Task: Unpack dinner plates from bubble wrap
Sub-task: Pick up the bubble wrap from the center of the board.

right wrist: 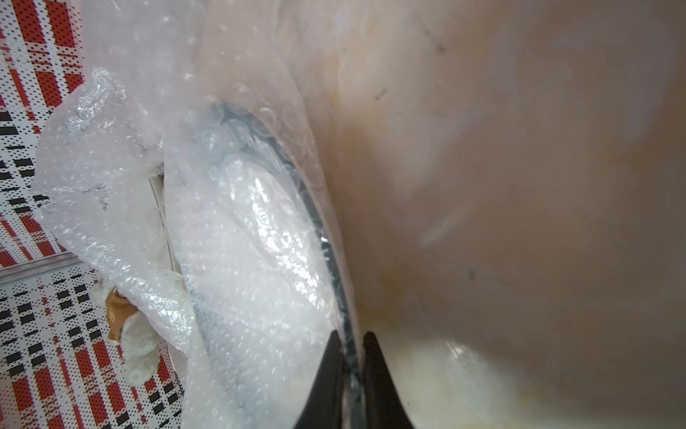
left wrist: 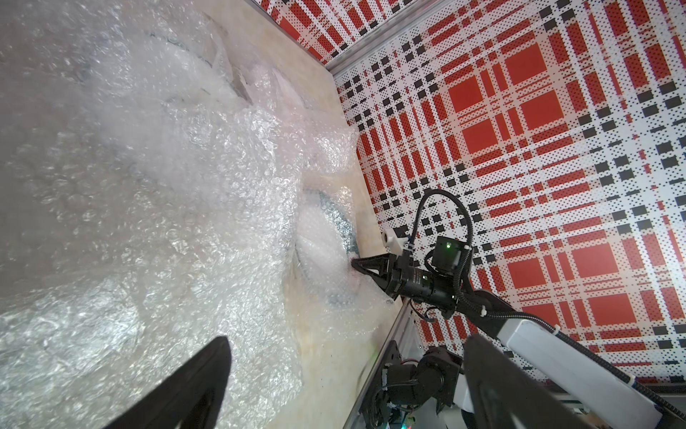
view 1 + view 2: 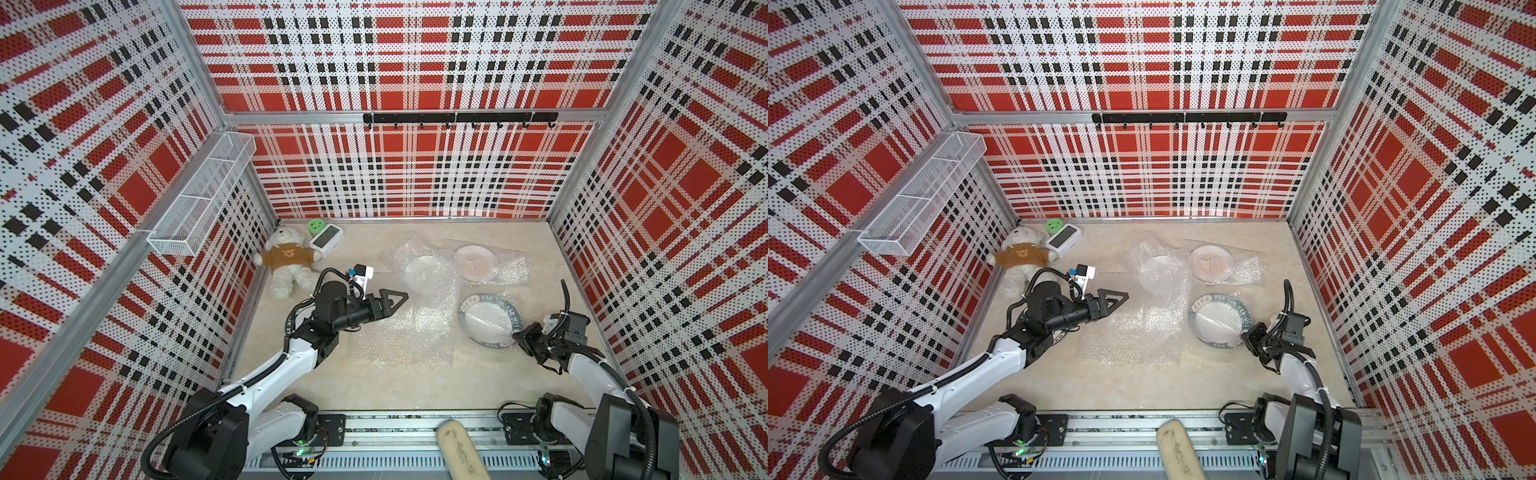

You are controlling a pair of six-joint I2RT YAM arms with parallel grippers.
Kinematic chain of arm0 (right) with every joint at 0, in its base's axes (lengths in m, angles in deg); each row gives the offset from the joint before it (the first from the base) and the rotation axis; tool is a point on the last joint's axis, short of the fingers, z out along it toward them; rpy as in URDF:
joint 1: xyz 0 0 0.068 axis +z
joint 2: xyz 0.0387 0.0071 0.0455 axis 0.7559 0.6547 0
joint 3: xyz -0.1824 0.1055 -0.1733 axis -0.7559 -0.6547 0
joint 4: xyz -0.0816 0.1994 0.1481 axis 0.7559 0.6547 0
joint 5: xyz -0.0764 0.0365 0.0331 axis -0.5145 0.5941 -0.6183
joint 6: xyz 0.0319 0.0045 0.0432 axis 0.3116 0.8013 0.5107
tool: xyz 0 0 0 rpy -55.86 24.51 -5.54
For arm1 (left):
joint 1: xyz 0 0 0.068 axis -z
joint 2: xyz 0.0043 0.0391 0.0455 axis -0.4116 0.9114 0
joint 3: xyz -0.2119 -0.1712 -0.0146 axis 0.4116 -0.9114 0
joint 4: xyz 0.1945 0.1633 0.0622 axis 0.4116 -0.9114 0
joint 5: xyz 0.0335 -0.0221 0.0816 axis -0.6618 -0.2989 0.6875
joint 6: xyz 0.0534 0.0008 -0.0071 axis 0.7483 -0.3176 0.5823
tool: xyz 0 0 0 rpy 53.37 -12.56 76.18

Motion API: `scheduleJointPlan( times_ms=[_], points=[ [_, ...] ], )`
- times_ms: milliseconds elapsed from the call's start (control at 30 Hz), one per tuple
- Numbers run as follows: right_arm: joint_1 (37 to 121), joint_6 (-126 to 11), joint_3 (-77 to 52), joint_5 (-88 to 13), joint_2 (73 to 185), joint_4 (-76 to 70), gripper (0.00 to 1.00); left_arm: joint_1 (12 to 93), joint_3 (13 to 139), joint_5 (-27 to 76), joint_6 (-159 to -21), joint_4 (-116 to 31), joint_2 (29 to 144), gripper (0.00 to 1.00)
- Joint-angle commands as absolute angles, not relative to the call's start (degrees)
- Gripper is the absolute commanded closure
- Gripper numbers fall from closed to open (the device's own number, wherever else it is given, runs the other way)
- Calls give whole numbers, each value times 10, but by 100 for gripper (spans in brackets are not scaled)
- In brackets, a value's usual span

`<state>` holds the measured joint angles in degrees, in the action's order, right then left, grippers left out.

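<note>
A dark-rimmed dinner plate (image 3: 489, 320) (image 3: 1220, 319) lies near the right side under bubble wrap (image 1: 241, 260). My right gripper (image 3: 519, 336) (image 3: 1248, 334) (image 1: 350, 336) is shut on its near edge, pinching the dark rim (image 1: 323, 237) and the film together. A pinkish-marked plate (image 3: 476, 262) lies on wrap further back. A white plate (image 3: 424, 270) sits bundled in wrap beside it. A flat bubble wrap sheet (image 3: 399, 332) (image 2: 148, 185) covers the middle. My left gripper (image 3: 390, 299) (image 3: 1121, 297) (image 2: 347, 340) hovers open over that sheet, holding nothing.
A teddy bear (image 3: 286, 262), a white clock (image 3: 327, 242) and a green tin (image 3: 316, 226) sit in the back left corner. A wire basket (image 3: 199, 199) hangs on the left wall, a hook rail (image 3: 457, 118) on the back wall. A beige pad (image 3: 461, 453) overhangs the front rail.
</note>
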<state>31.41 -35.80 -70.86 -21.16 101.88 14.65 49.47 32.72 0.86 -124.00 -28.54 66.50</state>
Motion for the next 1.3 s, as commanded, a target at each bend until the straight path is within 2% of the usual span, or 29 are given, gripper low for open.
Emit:
scheduleJointPlan(
  times_ms=[0, 500, 733, 967, 1267],
  points=[
    [314, -353, -700, -235, 1020, 160, 99, 497, 341, 0, -1237, -289, 664, 1],
    [314, -401, -518, -321, 888, 379, 100, 497, 359, 29, -1202, -362, 634, 1],
    [327, -419, -406, -293, 870, 416, 100, 484, 368, 38, -1184, -405, 609, 1],
    [488, -408, -332, -319, 911, 403, 100, 465, 386, 38, -1171, -457, 603, 1],
    [682, -359, -393, -330, 989, 244, 100, 433, 377, 37, -1186, -500, 559, 1]
  ],
)
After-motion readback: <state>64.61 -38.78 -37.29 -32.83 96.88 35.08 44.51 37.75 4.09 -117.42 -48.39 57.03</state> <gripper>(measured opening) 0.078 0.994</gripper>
